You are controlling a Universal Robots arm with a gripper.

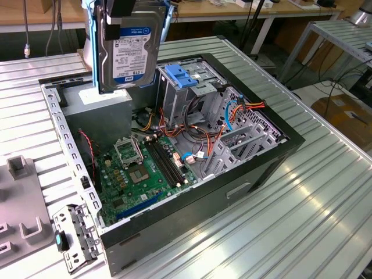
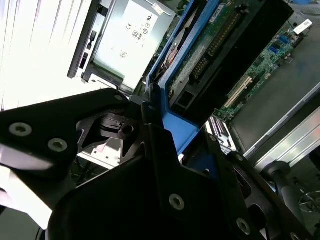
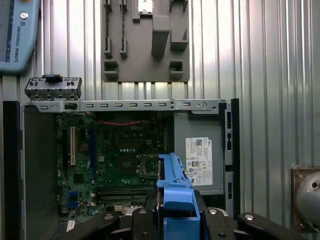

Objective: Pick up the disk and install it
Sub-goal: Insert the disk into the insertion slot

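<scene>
Finding one: the end effector [image 3: 176,216] is closed on the disk [image 1: 129,49], its fingers clamped across the blue bracket [image 2: 176,127] that edges the disk; I see no gap at the grip.

Finding two: the disk hangs upright over the open case [image 1: 192,224], above the grey box [image 1: 96,103] and the near part of the motherboard [image 1: 145,168]; I judge it clear of both, lifted but not installed.

Risks, as I judge them: the hold bears on plastic, so the bracket could flex and let the disk tilt or slide under a jolt; the cage [image 1: 168,99] with its light-blue latch plate [image 1: 182,77] stands just beside the disk's line, so a skewed approach could strike the cage wall or the grey box; loose cables [image 1: 192,131] lie near the cage and could snag or be pinched; a drop would land on the motherboard.

Views compared: the exterior view gives the label face, the upright attitude and the disk's place relative to the cage, which the wrist cameras do not; the second wrist view gives the disk's circuit-board side and the fingers meeting the bracket; the first wrist view looks straight down past the bracket into the case and also takes in a grey fixture plate [image 3: 145,45] on the ribbed tabletop [image 3: 270,75].
</scene>
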